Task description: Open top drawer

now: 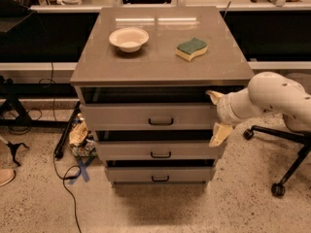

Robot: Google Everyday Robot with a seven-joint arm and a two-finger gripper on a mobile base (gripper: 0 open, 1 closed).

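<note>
The top drawer (126,116) is the widest of three grey drawers in the cabinet, with a small black bar handle (161,122) at its centre. Its front stands slightly out from the cabinet, with a dark gap above it. My gripper (216,115) is at the right end of the drawer front, well to the right of the handle. Its cream fingers are spread one above the other, the upper fingertip (213,95) by the front's top right corner and the lower one (219,134) by its bottom right corner. It holds nothing.
A white bowl (129,38) and a green-and-yellow sponge (191,48) lie on the cabinet top (160,64). Two narrower drawers (160,152) sit below. An office chair base (286,144) stands to the right, and cables and clutter (77,140) lie on the floor to the left.
</note>
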